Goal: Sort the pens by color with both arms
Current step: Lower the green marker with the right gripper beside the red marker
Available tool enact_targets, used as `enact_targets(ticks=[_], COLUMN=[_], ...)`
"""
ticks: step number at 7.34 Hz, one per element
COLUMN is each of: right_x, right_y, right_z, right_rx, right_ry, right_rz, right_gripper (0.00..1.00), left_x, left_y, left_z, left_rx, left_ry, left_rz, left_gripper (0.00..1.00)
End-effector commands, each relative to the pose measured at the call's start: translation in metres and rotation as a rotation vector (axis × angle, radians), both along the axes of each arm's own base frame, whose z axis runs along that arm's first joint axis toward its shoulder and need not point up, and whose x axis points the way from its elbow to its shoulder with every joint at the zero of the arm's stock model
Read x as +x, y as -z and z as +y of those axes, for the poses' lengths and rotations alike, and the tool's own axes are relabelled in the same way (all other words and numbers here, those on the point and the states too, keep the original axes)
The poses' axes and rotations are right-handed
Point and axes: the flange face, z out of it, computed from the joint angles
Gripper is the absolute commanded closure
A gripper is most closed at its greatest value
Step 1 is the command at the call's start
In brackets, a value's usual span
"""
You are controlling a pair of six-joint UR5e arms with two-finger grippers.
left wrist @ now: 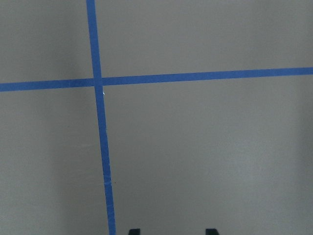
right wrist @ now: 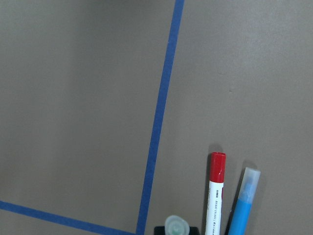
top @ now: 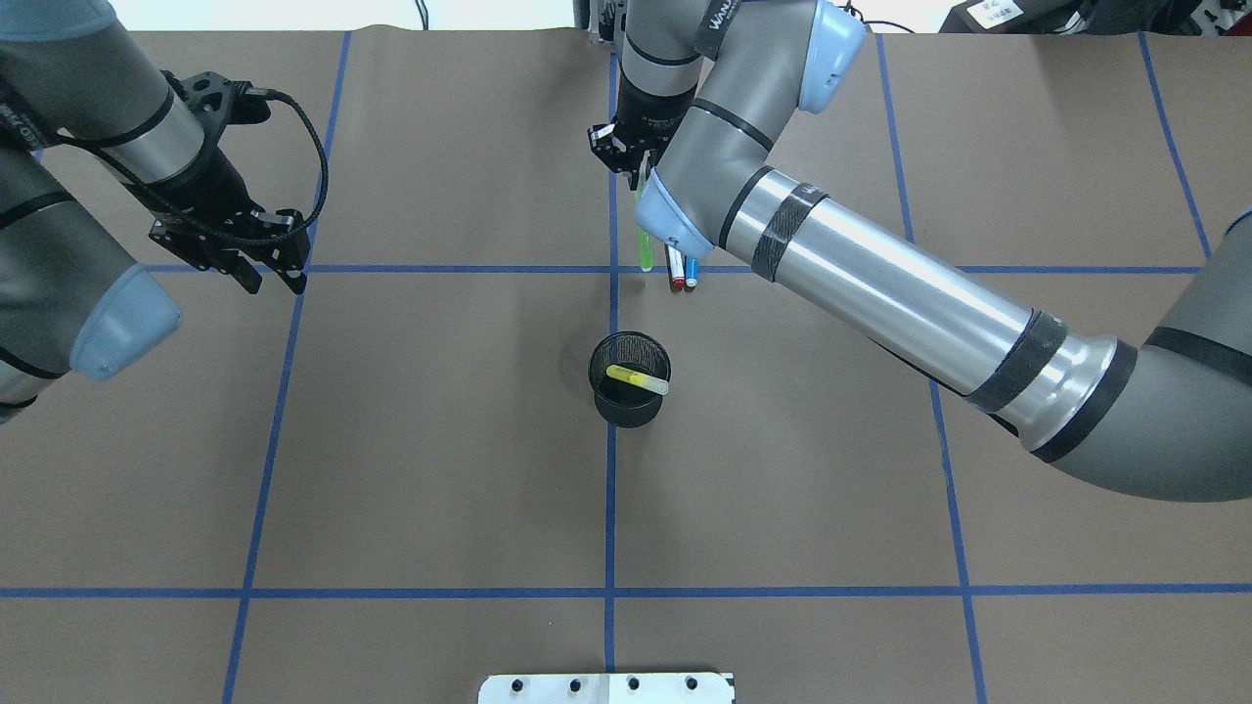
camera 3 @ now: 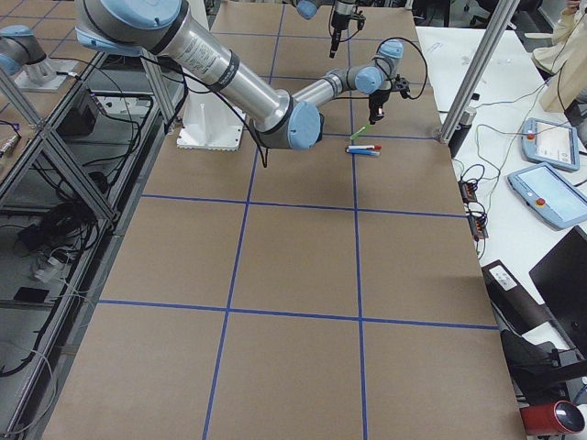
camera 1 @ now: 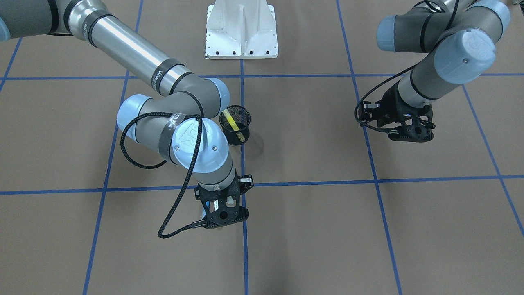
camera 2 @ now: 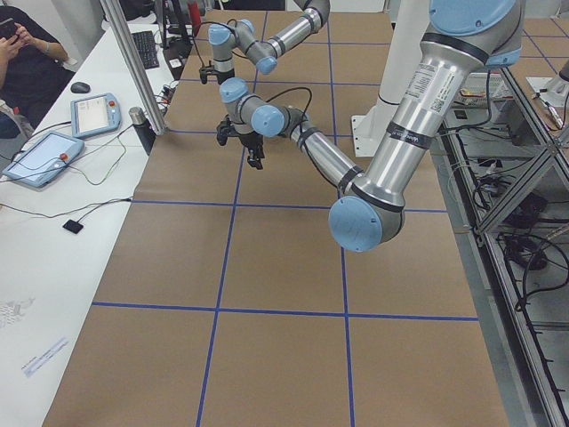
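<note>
Evidently the right gripper (top: 632, 164) was clamped on the green pen (top: 644, 242), which hung cap down just beside the red pen (right wrist: 215, 196) and blue pen (right wrist: 243, 201) lying side by side on the table. That upright hold would suit dropping it into a cup. The yellow pen (top: 636, 379) leaned inside the mesh cup (top: 614, 403). Well apart, the left gripper (top: 275, 275) hovered with fingers spread and empty, probably kept clear of the working arm.
</note>
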Motion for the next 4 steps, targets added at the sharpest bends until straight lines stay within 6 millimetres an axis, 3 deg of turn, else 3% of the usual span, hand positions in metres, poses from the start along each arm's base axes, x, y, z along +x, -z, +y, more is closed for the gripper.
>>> enact_targets(ticks=[1, 2, 4], right_x=[-0.0050, -0.0050, -0.0050], right_y=[-0.0016, -0.0055, -0.0055], right_z=[0.0039, 0.0039, 0.0039], right_rx=[-0.003, -0.006, -0.006], right_ry=[0.007, 0.007, 0.007], right_rz=[0.002, 0.005, 0.005], right_gripper=[0.88, 0.78, 0.71], left_x=[0.0002, 0.0002, 0.0002], left_y=[0.0005, 0.0005, 0.0005], left_z=[-0.0003, -0.0003, -0.0003], left_rx=[0.001, 0.001, 0.001], left_ry=[0.000, 0.000, 0.000], left_rz=[0.000, 0.000, 0.000], left_gripper=[0.45, 0.45, 0.45])
